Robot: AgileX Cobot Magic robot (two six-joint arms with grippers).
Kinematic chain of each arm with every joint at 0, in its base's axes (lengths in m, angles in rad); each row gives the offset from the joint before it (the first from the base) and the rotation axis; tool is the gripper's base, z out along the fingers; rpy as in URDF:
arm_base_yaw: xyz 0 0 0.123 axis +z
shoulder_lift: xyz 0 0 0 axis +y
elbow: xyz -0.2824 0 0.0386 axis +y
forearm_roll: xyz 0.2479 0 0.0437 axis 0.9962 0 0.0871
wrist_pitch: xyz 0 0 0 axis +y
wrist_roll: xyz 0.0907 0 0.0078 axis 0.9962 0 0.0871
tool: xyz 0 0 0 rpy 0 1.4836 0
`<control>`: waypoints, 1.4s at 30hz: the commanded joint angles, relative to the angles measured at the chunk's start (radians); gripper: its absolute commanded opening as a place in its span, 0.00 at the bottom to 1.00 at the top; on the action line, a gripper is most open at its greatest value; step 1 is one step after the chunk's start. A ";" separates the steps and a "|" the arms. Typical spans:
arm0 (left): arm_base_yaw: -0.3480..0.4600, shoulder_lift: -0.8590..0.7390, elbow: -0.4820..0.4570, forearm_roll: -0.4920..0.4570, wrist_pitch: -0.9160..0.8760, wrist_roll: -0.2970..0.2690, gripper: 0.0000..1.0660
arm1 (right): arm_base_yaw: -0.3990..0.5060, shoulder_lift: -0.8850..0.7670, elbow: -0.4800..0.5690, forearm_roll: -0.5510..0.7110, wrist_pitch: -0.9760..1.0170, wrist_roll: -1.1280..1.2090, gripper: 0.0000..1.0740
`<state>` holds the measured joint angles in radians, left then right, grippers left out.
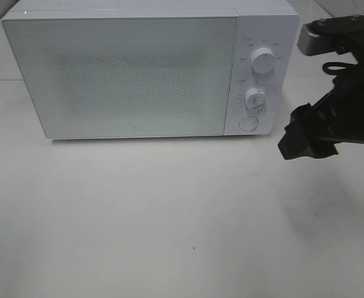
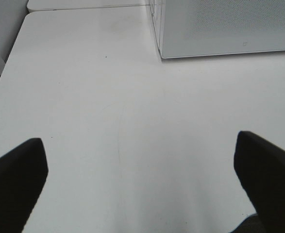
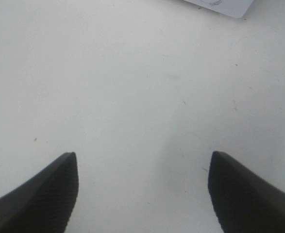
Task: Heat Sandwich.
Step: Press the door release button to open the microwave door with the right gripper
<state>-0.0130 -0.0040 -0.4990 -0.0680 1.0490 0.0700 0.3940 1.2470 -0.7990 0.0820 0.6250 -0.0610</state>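
The sandwich and its plate are out of view in every frame. A white microwave (image 1: pixel 144 68) stands at the back of the table with its door (image 1: pixel 119 74) shut; two dials (image 1: pixel 262 61) and a round button sit on its right panel. Its front corner shows in the left wrist view (image 2: pixel 220 29), and a bottom corner in the right wrist view (image 3: pixel 225 6). My right gripper (image 1: pixel 302 139) hovers to the right of the microwave, open and empty (image 3: pixel 142 165). My left gripper (image 2: pixel 140 153) is open and empty over bare table, outside the high view.
The white table (image 1: pixel 169 211) spreads in front of the microwave. Its left edge (image 2: pixel 6 87) shows in the left wrist view. The right arm's black body (image 1: pixel 349 93) stands beside the microwave's control panel.
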 commanded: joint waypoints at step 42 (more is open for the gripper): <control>0.002 -0.029 0.005 -0.001 -0.013 0.000 0.94 | -0.298 -1.062 0.286 -0.101 0.211 0.049 0.67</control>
<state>-0.0130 -0.0040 -0.4990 -0.0680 1.0490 0.0700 0.1160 0.2160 -0.5210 -0.0170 0.8790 -0.0160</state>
